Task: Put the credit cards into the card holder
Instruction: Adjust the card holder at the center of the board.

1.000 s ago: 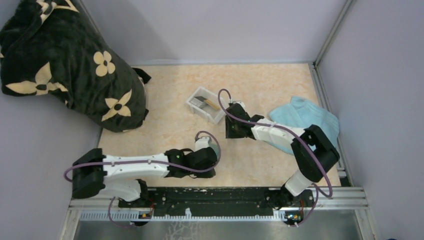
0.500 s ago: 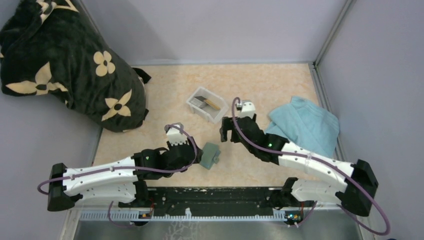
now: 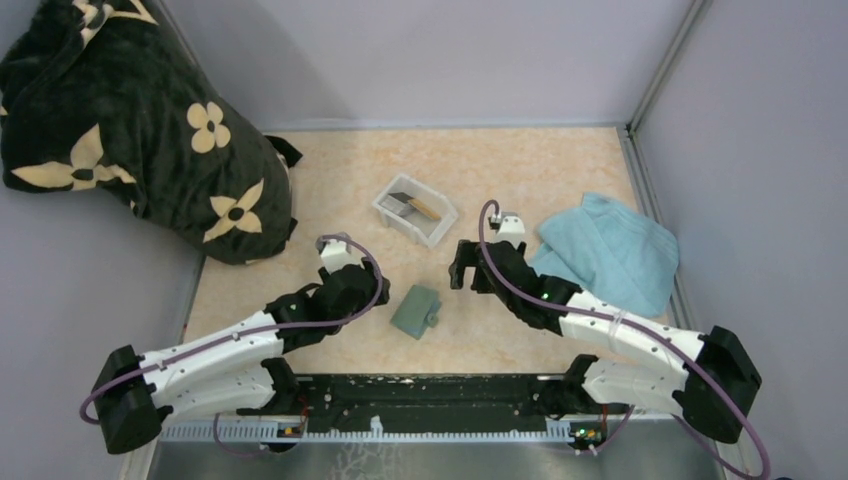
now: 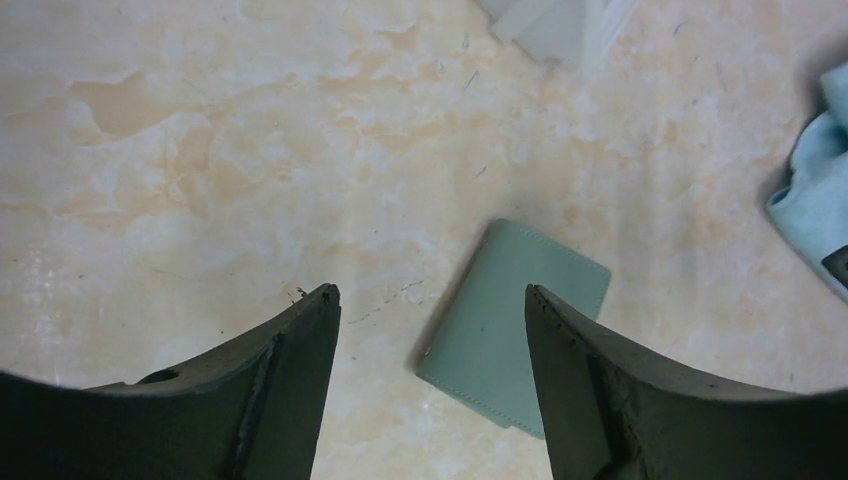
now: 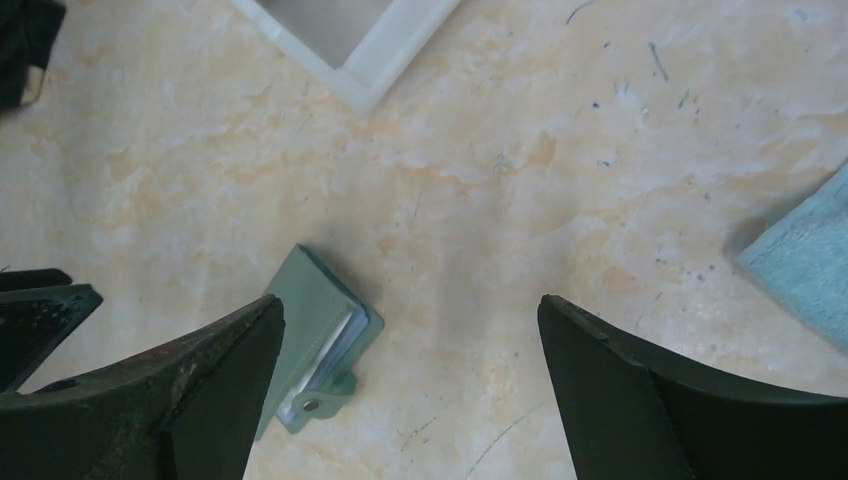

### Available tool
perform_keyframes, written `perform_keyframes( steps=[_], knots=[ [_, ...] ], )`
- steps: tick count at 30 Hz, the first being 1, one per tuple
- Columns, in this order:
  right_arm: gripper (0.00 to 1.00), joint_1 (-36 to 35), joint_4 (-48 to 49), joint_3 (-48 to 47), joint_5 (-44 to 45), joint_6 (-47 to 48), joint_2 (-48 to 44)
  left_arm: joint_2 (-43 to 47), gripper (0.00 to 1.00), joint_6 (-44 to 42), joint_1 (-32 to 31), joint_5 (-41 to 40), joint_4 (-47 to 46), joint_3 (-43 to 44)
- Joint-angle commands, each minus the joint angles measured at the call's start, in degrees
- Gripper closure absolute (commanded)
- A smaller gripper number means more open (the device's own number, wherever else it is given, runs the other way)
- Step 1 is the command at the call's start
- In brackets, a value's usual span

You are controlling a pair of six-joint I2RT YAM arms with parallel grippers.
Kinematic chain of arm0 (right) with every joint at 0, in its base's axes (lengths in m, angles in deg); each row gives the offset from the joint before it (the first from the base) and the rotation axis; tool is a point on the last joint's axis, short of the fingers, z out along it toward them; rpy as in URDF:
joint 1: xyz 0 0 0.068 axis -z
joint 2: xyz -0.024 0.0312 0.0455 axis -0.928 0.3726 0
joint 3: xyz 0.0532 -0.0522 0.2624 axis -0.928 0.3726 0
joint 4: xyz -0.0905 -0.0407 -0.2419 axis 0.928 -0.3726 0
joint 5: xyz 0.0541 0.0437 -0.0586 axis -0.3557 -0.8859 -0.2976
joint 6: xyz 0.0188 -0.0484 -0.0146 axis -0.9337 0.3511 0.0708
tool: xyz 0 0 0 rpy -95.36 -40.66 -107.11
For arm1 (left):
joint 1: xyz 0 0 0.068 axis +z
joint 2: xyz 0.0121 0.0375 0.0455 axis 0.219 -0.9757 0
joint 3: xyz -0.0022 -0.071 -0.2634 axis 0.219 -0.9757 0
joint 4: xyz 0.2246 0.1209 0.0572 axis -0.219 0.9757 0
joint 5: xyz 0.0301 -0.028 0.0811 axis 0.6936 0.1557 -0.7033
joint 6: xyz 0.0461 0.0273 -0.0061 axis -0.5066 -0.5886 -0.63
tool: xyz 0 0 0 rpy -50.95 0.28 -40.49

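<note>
The card holder lies folded shut on the table between the two arms, grey-green with a snap tab. The left wrist view has the card holder just beyond my open left gripper, untouched. In the right wrist view the card holder shows pale blue edges beside the left finger of my open right gripper, apart from it. From above, the left gripper is left of the holder and the right gripper is up and right of it. The credit cards, one dark and one orange-yellow, rest in the white tray.
A light blue towel lies crumpled at the right. A black blanket with pale flowers is heaped at the back left. Grey walls close in the back and both sides of the table.
Both grippers have opened and drawn back from the card holder, the left one to the left, the right one upward. The holder now lies uncovered on the table.
</note>
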Motion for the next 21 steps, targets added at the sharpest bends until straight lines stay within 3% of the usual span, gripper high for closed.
perform_keyframes(
  steps=[1, 11, 21],
  knots=[
    [0.02, -2.00, -2.30, -4.58, -2.85, -3.20, 2.17, -1.65, 0.25, -5.74, 2.20, 9.82, -7.96, -3.83],
    [0.23, -7.66, -14.69, -12.13, 0.74, -13.32, 9.53, -8.40, 0.23, -7.78, 2.58, 15.66, -12.48, -4.42],
    [0.28, -13.78, -19.68, -18.90, 2.97, -19.11, 19.13, -11.35, 0.27, -7.43, 2.65, 18.41, -14.76, -7.09]
  ],
)
